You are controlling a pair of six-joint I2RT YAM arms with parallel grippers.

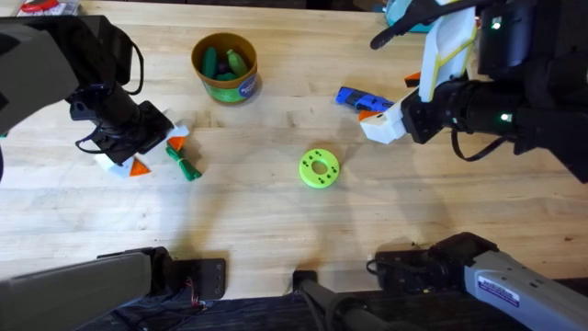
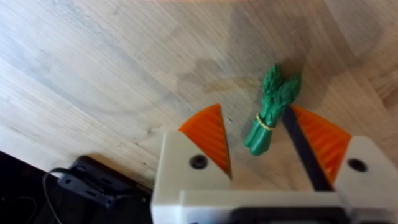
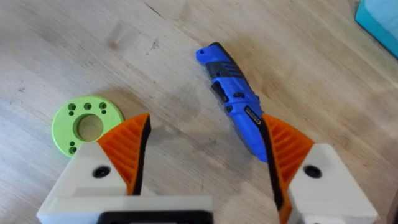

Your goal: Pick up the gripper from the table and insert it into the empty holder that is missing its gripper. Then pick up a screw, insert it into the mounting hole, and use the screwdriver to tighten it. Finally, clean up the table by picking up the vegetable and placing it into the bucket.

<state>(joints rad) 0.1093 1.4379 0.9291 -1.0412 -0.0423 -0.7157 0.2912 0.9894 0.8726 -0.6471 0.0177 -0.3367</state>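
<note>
**Bucket part-filled, one vegetable between my left fingers**

The bucket (image 1: 225,67) stands upright at the far middle of the table (image 1: 276,221), and I can see a few green toy pieces inside it, dark and lighter ones leaning together. I cannot tell exactly how many.

The vegetable (image 2: 270,109), a small asparagus bundle with a yellow band, lies flat on the wood between the pads of my left gripper (image 2: 277,146). The fingers are spread apart; one pad is just beside the stalk, the other stands clear of it.

My right gripper (image 3: 205,158) is also spread wide, hovering over the blue screwdriver (image 3: 235,99), whose end is close against one orange pad. The lime-green ring (image 1: 319,168) lies flat near the table's middle.

The surface is pale wood planks. A teal object (image 1: 397,13) sits at the far edge.
</note>
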